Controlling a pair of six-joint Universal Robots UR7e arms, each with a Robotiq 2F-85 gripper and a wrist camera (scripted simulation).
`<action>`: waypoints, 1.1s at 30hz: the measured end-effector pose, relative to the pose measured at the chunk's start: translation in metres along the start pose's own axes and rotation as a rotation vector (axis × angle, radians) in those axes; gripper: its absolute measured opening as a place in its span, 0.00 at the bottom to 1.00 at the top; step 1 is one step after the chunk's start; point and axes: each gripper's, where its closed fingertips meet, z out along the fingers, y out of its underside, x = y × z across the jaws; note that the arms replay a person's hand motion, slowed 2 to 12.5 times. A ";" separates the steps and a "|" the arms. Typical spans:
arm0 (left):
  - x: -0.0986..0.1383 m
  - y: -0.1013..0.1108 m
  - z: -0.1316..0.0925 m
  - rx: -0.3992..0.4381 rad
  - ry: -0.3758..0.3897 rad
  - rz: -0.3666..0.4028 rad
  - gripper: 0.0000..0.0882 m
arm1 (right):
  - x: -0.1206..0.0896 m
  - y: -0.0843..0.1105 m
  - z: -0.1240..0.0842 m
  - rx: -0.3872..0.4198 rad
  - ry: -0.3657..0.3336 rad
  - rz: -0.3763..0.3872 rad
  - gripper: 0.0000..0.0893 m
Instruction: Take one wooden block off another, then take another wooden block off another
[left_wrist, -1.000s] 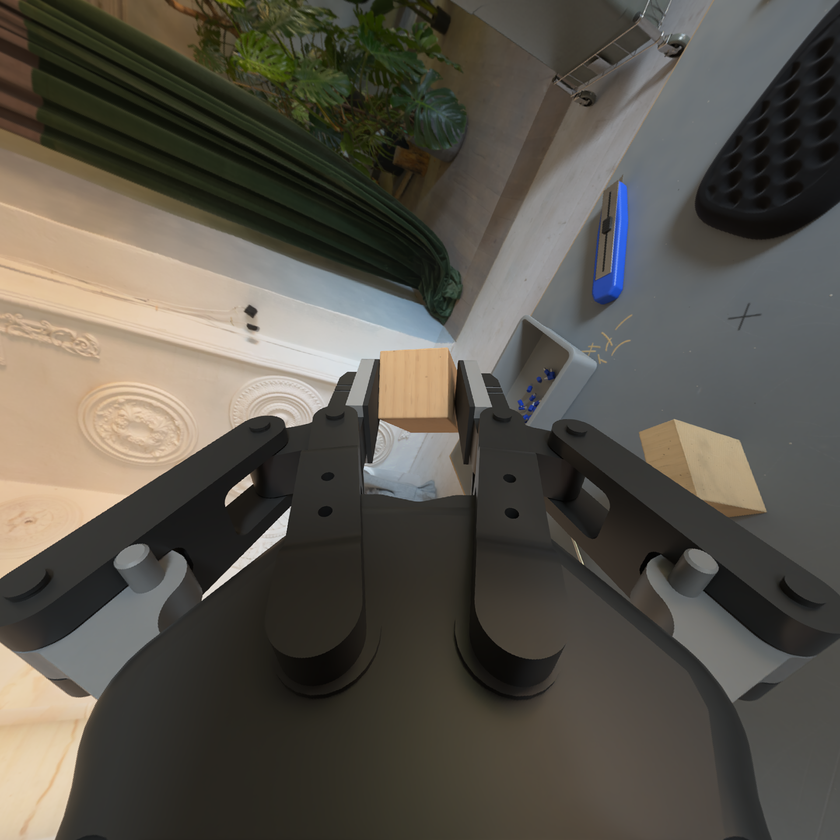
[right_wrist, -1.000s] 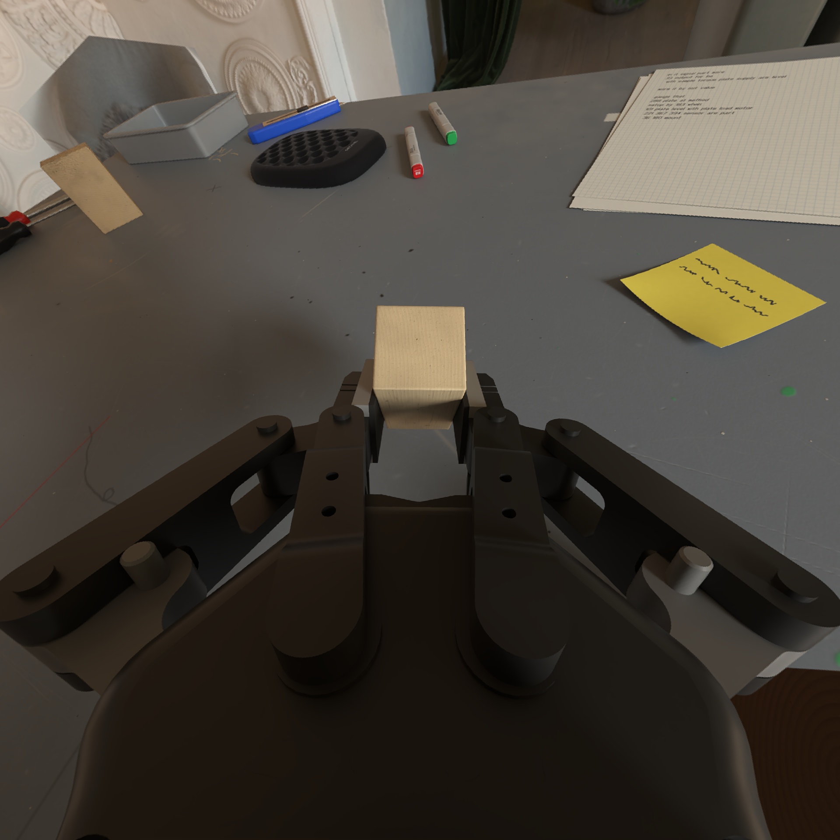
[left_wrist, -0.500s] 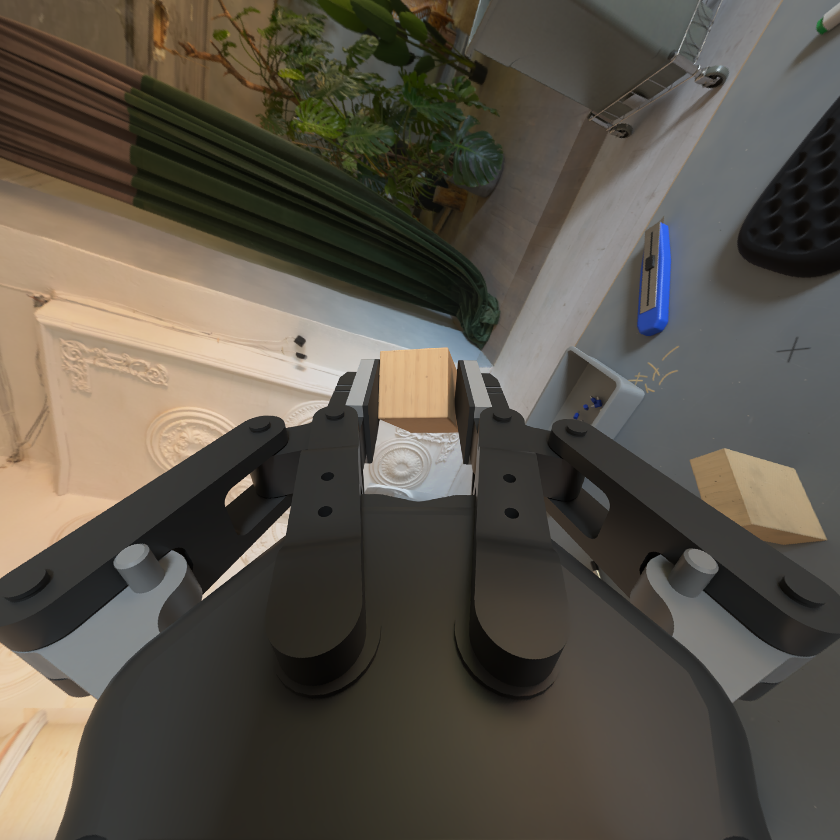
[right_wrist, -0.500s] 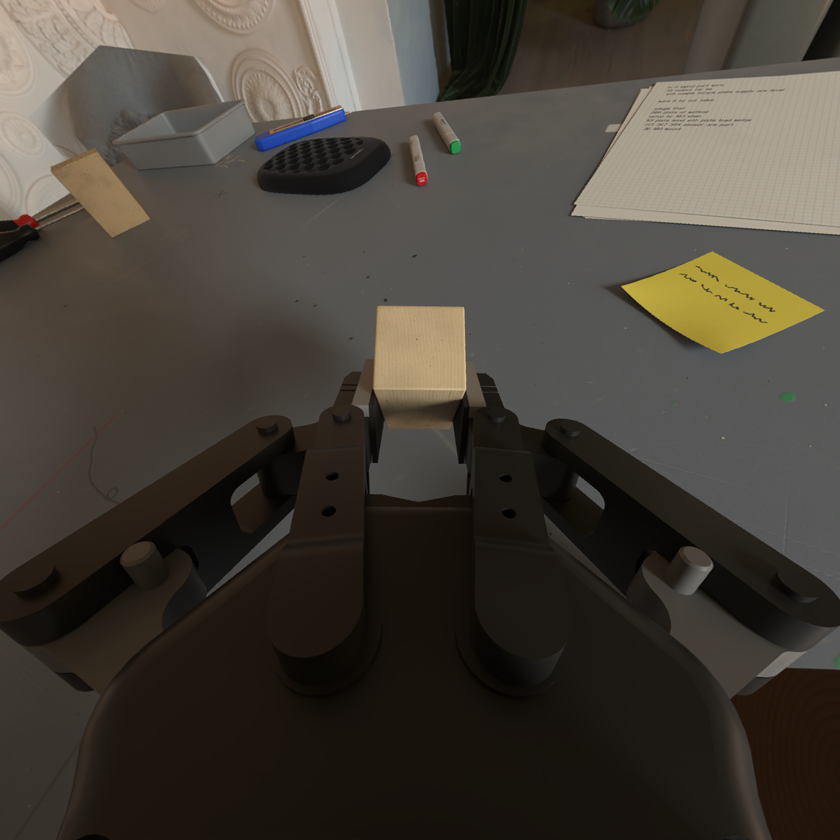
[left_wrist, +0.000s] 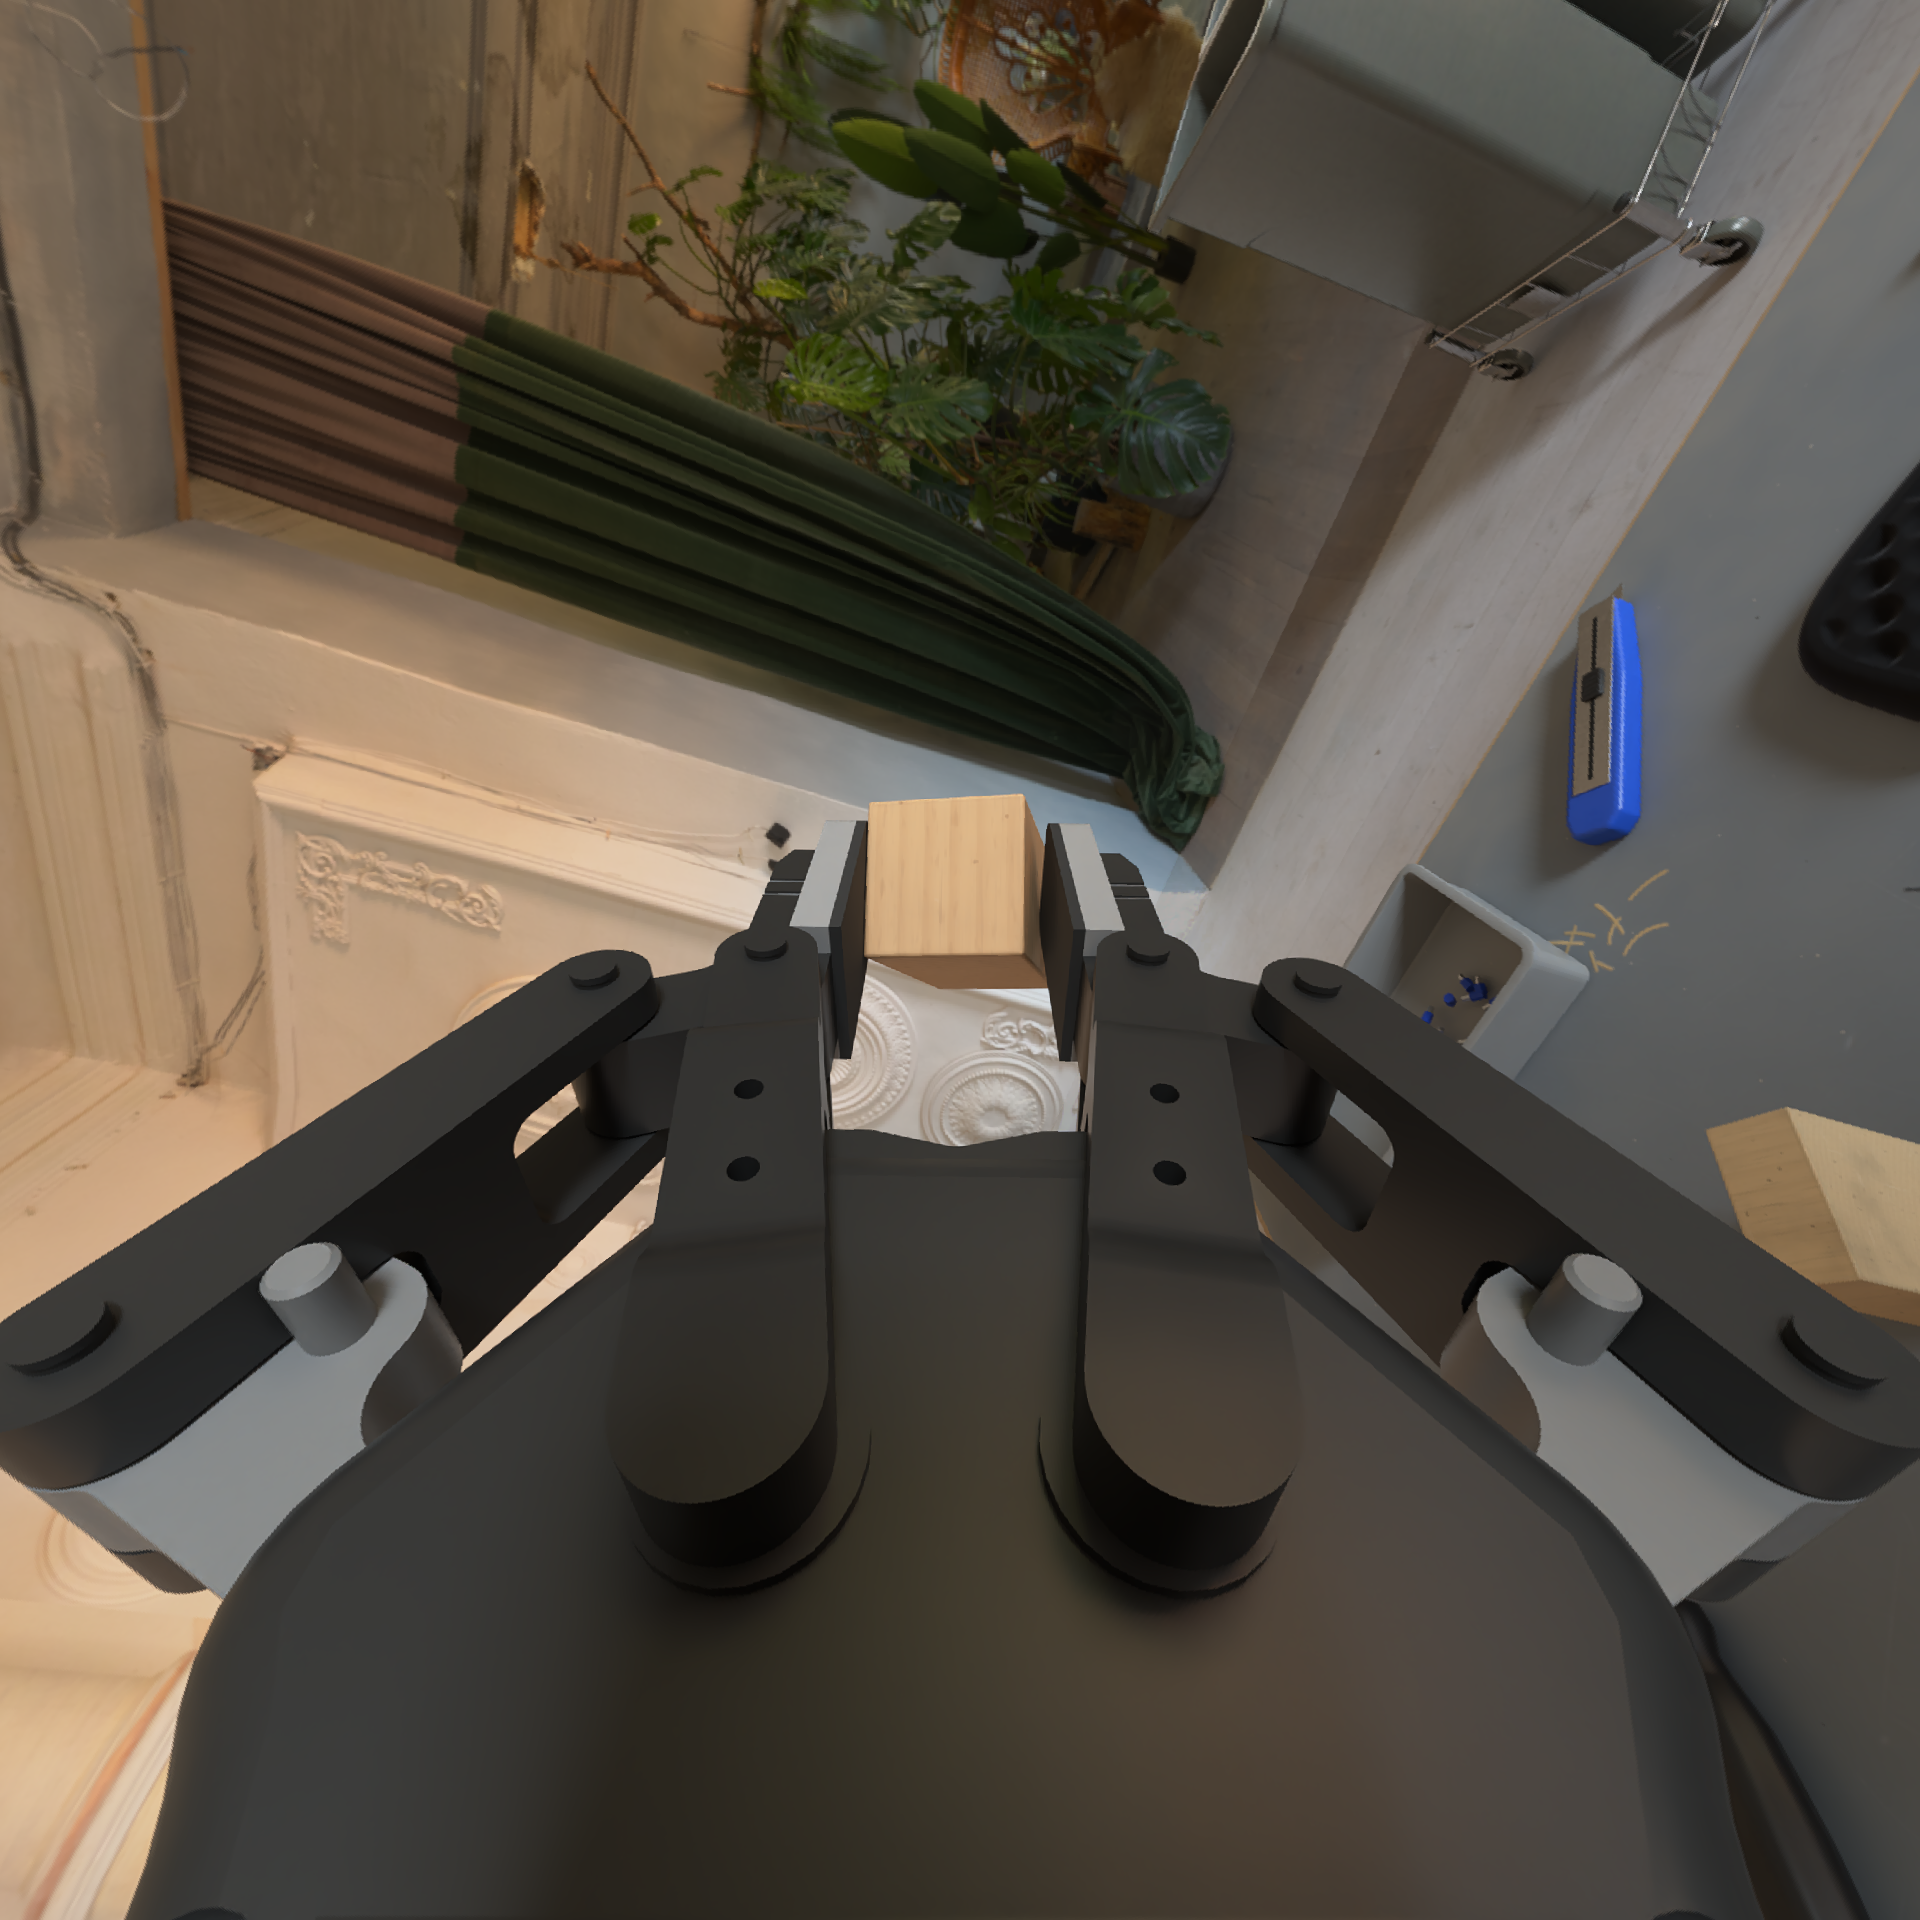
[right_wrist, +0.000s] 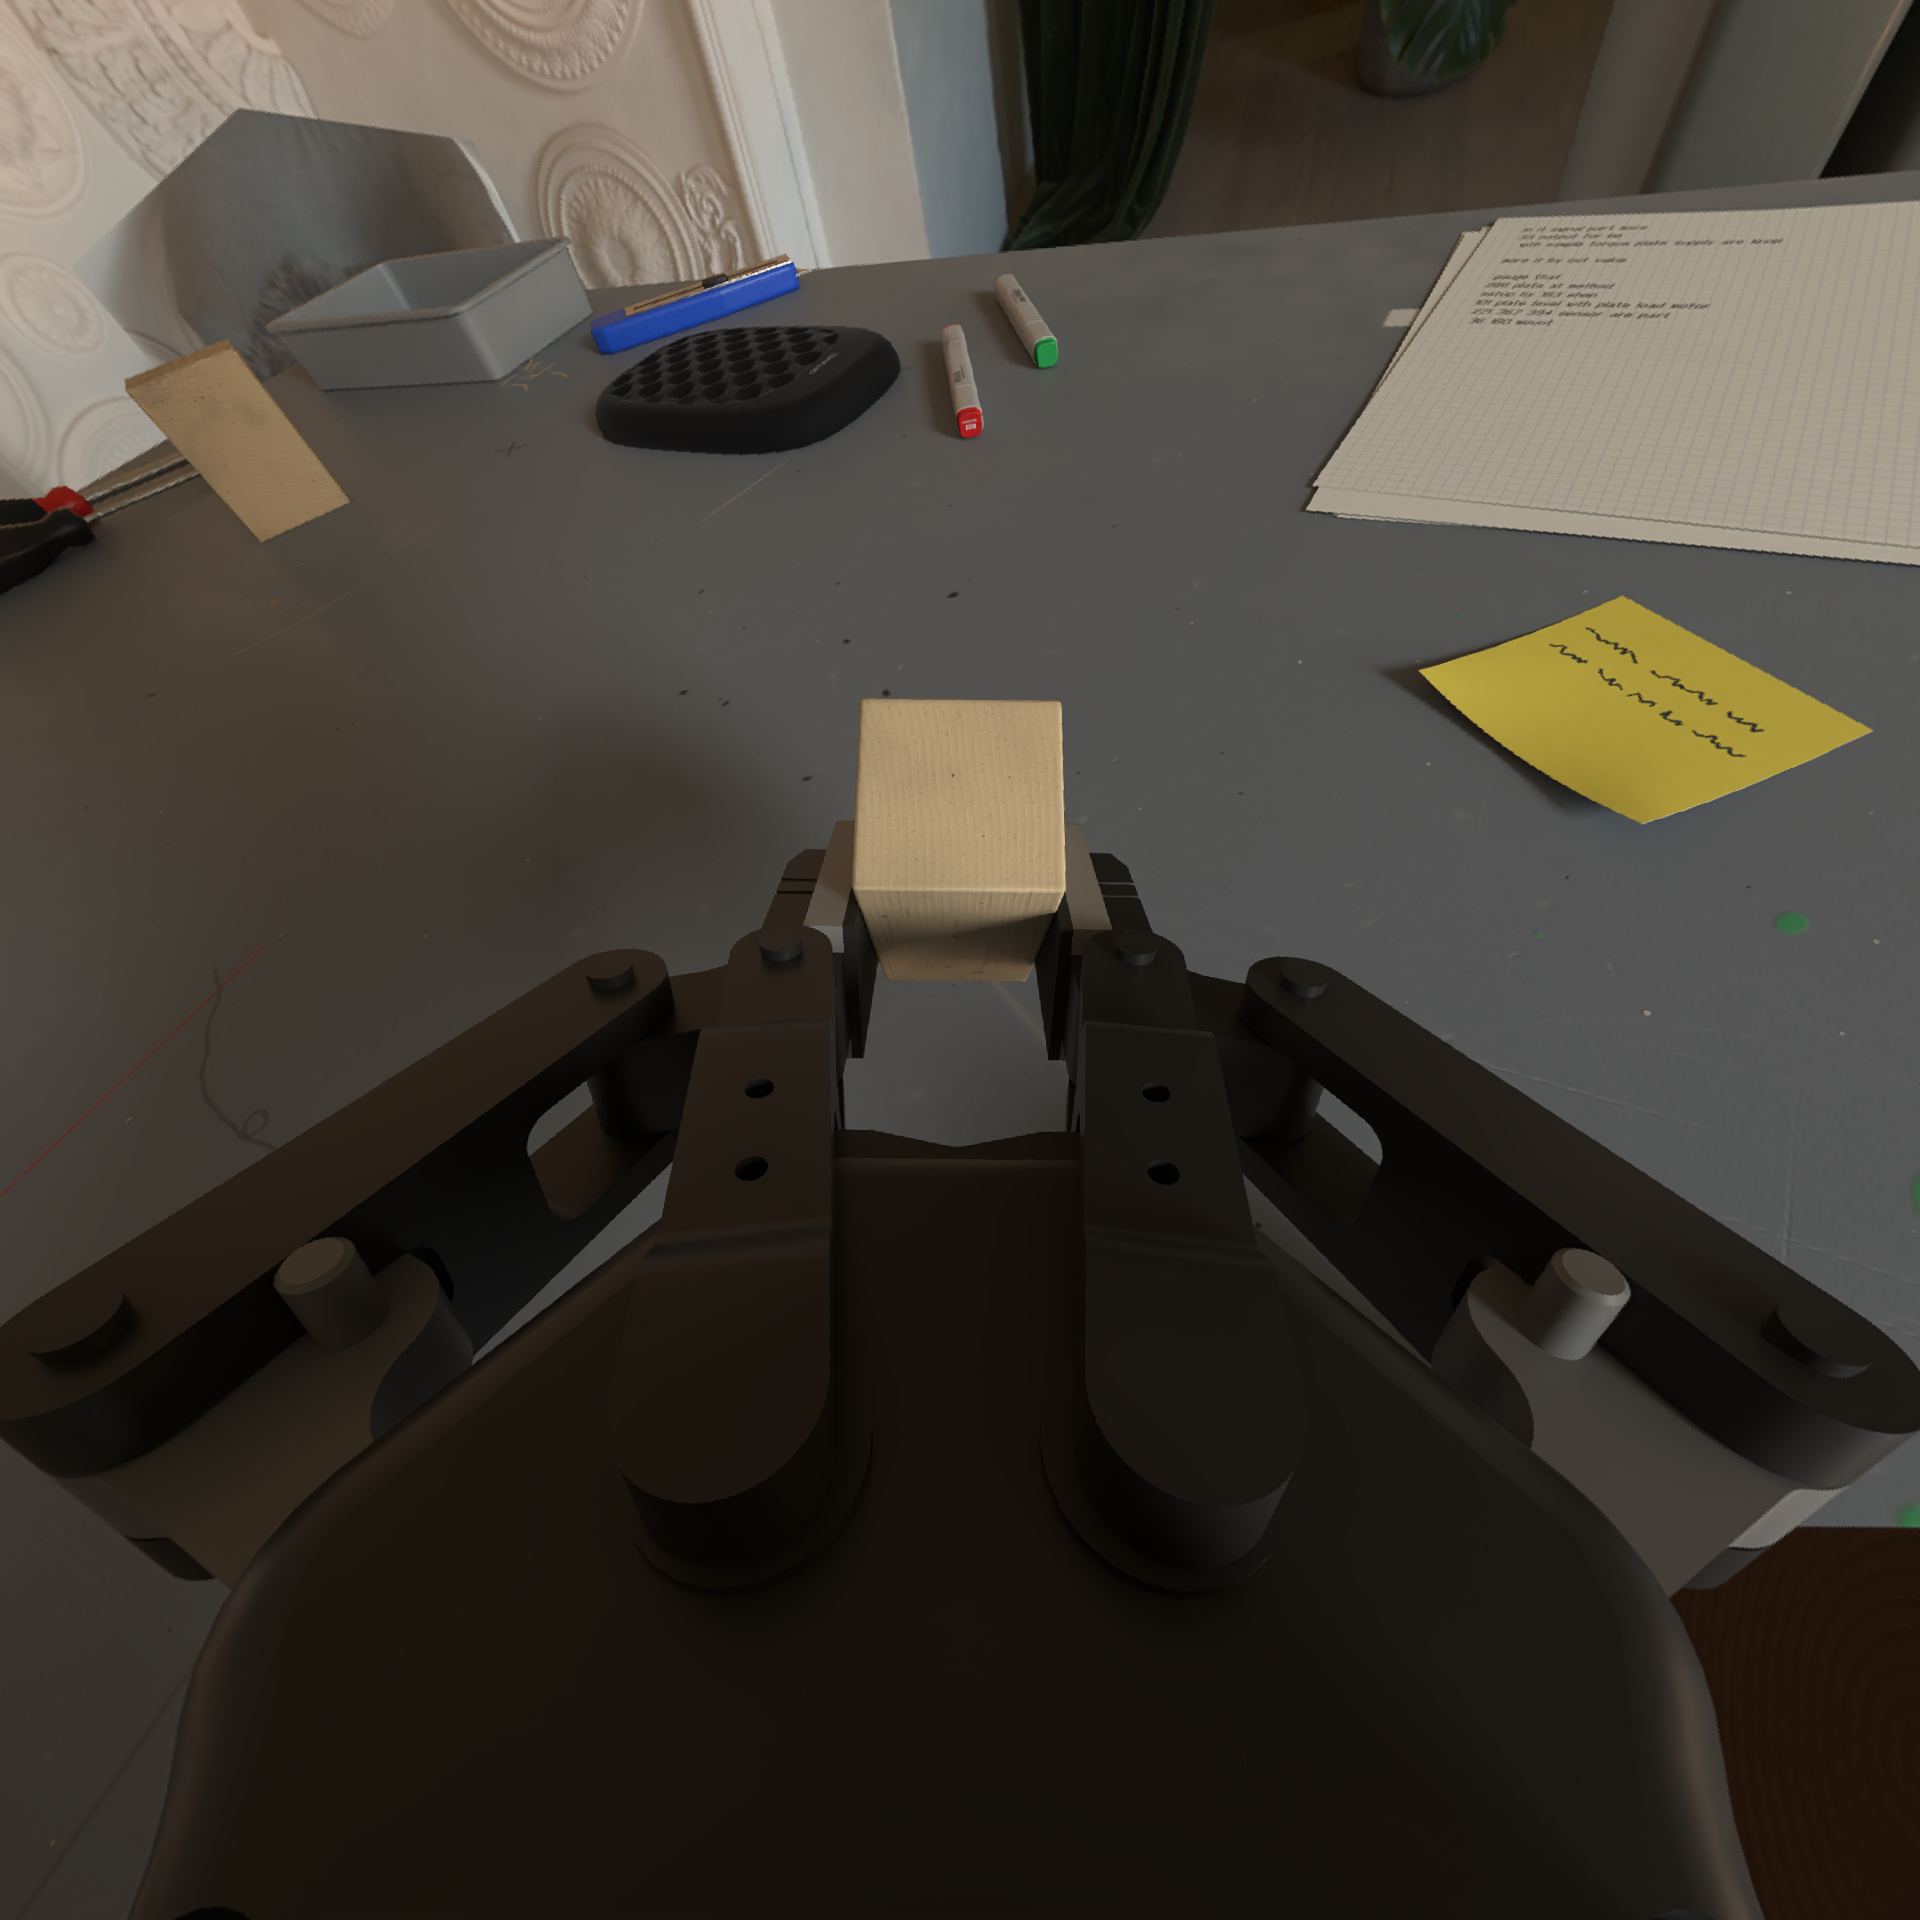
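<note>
Both lifts look done. Left hand (left_wrist: 954, 914) is clamped on a wooden block (left_wrist: 951, 883); right hand (right_wrist: 958, 909) is clamped on another block (right_wrist: 958, 800). Probably just setting them on the counter (right_wrist: 520, 727) is left.

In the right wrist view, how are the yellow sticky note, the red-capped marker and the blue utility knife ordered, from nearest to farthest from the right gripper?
From the right gripper, which holds a wooden block:
1. Yellow sticky note, ahead on the right side.
2. Red-capped marker, farther ahead, near the middle.
3. Blue utility knife, farthest, ahead to the left, near the table's far edge.
</note>
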 end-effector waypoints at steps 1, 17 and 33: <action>-0.003 -0.002 -0.001 0.004 -0.003 0.001 0.34 | 0.000 0.000 0.000 0.001 0.000 -0.001 0.30; -0.025 -0.042 -0.013 0.071 -0.002 0.007 0.34 | -0.001 -0.002 -0.002 0.017 -0.010 0.002 0.30; -0.004 -0.080 -0.018 0.158 0.053 0.008 0.34 | -0.001 -0.004 -0.004 0.041 -0.027 0.021 0.30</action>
